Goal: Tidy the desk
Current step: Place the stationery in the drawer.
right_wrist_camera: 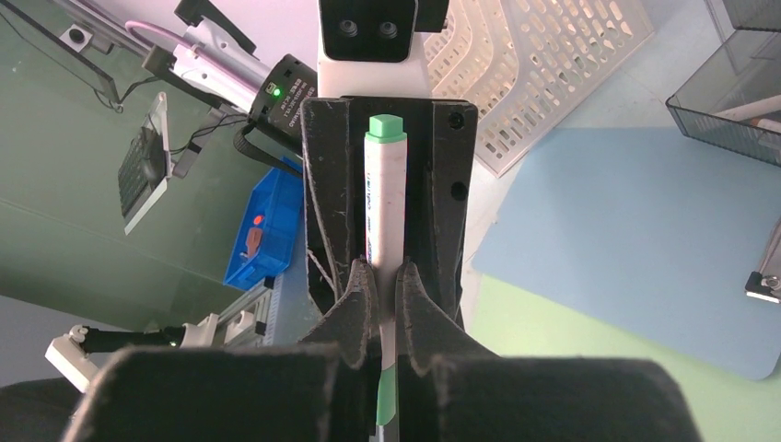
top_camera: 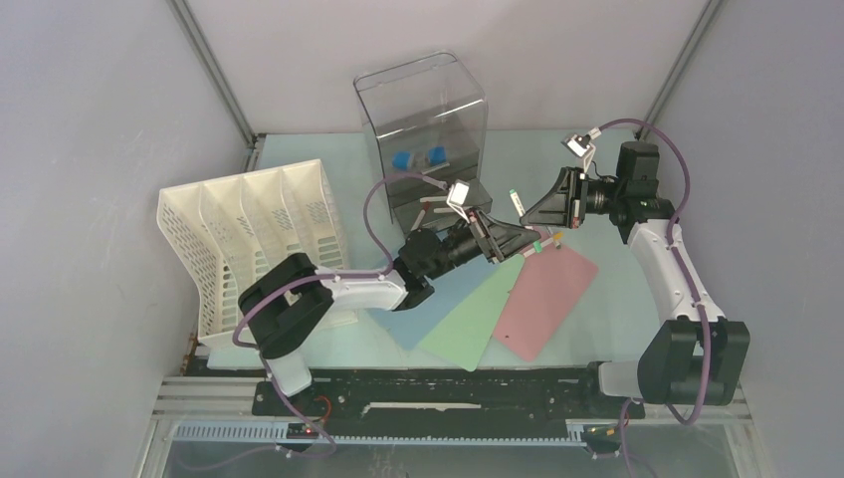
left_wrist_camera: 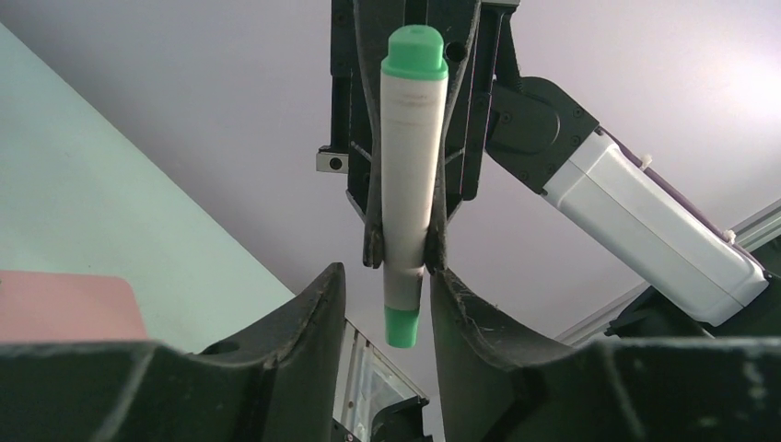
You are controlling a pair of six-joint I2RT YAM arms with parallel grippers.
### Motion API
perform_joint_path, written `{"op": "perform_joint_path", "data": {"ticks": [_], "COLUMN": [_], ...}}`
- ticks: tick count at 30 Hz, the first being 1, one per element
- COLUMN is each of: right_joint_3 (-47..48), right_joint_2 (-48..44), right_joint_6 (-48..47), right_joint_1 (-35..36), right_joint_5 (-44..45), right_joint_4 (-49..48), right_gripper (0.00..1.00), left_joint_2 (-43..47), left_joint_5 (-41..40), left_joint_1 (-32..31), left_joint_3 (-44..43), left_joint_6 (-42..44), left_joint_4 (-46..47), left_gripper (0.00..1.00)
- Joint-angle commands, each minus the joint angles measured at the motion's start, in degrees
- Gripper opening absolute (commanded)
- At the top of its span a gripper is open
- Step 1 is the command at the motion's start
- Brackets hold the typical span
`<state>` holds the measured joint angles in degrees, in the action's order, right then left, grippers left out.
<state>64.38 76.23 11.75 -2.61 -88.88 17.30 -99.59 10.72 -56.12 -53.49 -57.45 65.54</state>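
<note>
While the white slotted file rack (top_camera: 249,239) sits at the far left of the desk (top_camera: 587,334), the pale mint top that runs under everything between the grey walls, and the clear drawer box (top_camera: 423,119) stands at the back, we've got a handover in mid-air above the blue sheet (top_camera: 438,304), green sheet (top_camera: 473,319) and pink sheet (top_camera: 547,294). First up, the left gripper (left_wrist_camera: 387,276): its fingers (left_wrist_camera: 313,313) stand part-way apart on either side of the lower end of the green-capped marker (left_wrist_camera: 408,184), with a clear gap on one side, so we call that unclenched and not yet bearing on the barrel. Across from it, the right gripper (right_wrist_camera: 385,269) is clenched hard on the marker's white barrel, and that grip alone is carrying it. To get this step right, we'd say the left should close square on the barrel with the marker centred between its pads, not pushed in from one side. The right should let go only once that pinch is firm. We judge a smooth round barrel like this one likely to pivot or slip in a light grip. Neither arm should pull while both are gripping. After that, the right should back straight out along its own pointing line, clear of the cap. We can't tell yet whether it's bound for the drawer box.
</note>
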Motion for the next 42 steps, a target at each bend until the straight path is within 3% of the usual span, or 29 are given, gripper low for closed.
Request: {"op": "perform_joint_path", "data": {"ticks": [1, 7, 12, 17, 20, 23, 25, 26, 34, 42], "right_joint_3": [0.4, 0.4, 0.3, 0.3, 0.3, 0.3, 0.4, 0.4, 0.3, 0.4], "right_joint_2": [-1.3, -1.1, -1.1, -1.2, -1.0, -0.6, -0.3, -0.2, 0.0, 0.1], "right_joint_6": [0.7, 0.5, 0.1, -0.8, -1.0, -1.1, -1.2, -1.2, -1.5, -1.8], "right_joint_1": [-0.3, -0.3, -0.3, -0.3, -0.3, -0.3, -0.3, -0.3, -0.5, -1.2], "right_joint_5": [-4.1, -4.2, -4.3, -3.9, -3.1, -2.9, -2.9, -2.8, -2.3, -1.7], "right_joint_4": [-1.3, -1.3, -1.1, -0.6, -0.5, -0.5, -0.5, -0.5, -0.3, 0.2], "right_gripper": [0.0, 0.0, 0.0, 0.0, 0.2, 0.56, 0.97, 0.99, 1.0, 1.0], "left_joint_2": [-0.8, -1.5, -1.5, -0.6, 0.8, 2.9, 4.6, 5.4, 14.5, 25.3], "left_joint_5": [0.5, 0.9, 1.1, 0.9, 0.3, -0.2, -0.5, -0.7, -2.4, -10.3], "left_joint_1": [-0.4, -0.5, -0.4, -0.4, -0.3, 0.0, 0.3, 0.6, 4.0, 6.0], "left_joint_3": [-2.5, -2.7, -2.7, -1.5, 0.1, 2.1, 3.8, 4.7, 12.5, 11.1], "left_joint_6": [-0.7, -0.9, -0.7, 0.3, 2.2, 4.1, 5.4, 6.1, 13.7, 30.3], "left_joint_4": [2.6, 2.6, 2.7, 2.7, 2.6, 2.0, 1.4, 1.1, -9.6, -40.2], "left_gripper": [0.4, 0.25, 0.01, 0.0, 0.0, 0.0, 0.0, 0.0, 0.0, 0.0]}}
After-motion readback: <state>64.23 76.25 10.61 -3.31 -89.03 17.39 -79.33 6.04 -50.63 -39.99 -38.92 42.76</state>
